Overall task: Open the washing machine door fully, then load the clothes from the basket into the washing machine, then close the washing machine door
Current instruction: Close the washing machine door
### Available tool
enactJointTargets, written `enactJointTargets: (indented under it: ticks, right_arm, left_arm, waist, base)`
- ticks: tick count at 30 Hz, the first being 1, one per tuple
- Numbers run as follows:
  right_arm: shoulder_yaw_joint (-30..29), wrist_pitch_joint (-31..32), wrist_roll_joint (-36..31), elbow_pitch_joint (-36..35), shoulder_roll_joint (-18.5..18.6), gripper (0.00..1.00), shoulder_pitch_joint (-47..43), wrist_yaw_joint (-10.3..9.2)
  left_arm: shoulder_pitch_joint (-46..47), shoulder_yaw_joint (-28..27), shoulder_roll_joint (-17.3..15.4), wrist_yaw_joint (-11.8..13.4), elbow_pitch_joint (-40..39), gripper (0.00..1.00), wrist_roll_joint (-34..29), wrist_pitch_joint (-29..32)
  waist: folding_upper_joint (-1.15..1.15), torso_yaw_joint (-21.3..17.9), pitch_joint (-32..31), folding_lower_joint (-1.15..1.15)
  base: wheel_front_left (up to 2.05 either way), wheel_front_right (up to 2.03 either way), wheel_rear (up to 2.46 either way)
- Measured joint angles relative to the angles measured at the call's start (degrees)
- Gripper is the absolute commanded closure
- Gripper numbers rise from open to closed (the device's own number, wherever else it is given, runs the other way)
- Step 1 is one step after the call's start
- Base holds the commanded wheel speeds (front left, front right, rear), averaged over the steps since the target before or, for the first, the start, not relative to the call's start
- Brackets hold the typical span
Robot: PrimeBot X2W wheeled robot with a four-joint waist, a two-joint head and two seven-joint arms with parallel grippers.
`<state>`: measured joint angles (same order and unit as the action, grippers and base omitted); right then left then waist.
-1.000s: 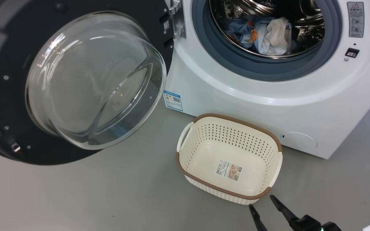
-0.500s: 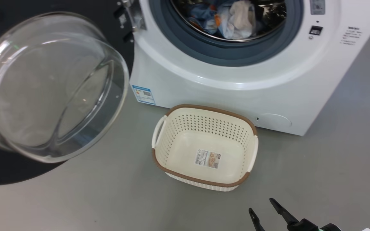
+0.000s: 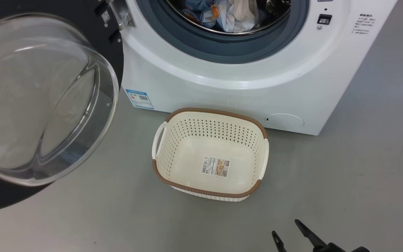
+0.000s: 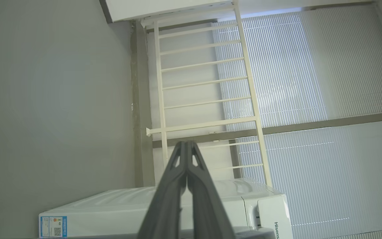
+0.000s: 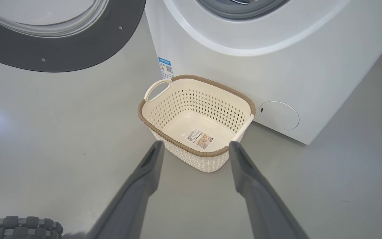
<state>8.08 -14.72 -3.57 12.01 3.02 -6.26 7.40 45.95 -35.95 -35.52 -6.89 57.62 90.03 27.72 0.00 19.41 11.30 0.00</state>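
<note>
**Basket emptied, door waiting to be swung shut**

The head view is shifting. Over the last second the washing machine (image 3: 222, 91), the basket (image 3: 219, 111) and the floor (image 3: 327, 182) have slid across the picture together, so the camera is moving and the things are not. The basket is sitting on the floor just in front of the washer, showing nothing inside but its label sticker (image 3: 216, 166). The clothes (image 3: 229, 14) are lying in the drum behind the grey gasket (image 3: 229, 52), blue printed fabric bunched with cream cloth.

The washing machine door (image 3: 44, 101) is hanging wide open on the robot's left, its glass bowl bulging toward the camera. The loading step looks finished, and closing the door is what seems to be left.

The right gripper (image 3: 285, 227) is hovering well above the floor, short of the basket, with its jaws spread and holding nothing. In its wrist view the right gripper (image 5: 196, 143) is framing the basket's near rim. The left gripper (image 4: 186, 143) is pointing away toward a railing and window blinds, jaws pressed together and empty. The turning view is carrying the door out past the left edge of the picture. The bulging glass offers a poor contact, so the black ring is likely the better place to press.
</note>
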Motion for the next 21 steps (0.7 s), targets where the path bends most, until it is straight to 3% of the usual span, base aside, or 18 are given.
enactJointTargets:
  ticks: [9,21]
  right_arm:
    - [-0.29,0.0,-1.01,0.08,-0.01,0.0,-0.05,0.0]
    - [-0.21,0.0,-1.41,0.37,-0.01,0.0,-0.59,0.0]
  left_arm:
    - [-2.46,0.54,0.71,0.0,2.43,1.0,-0.15,1.57]
    - [-2.89,1.72,2.97,-0.01,2.14,1.0,0.31,9.9]
  waist:
    - [0.0,0.99,-0.58,0.0]
    - [0.0,1.17,-1.13,0.0]
  base:
    - [0.0,0.0,0.0]
    - [0.0,0.0,0.0]
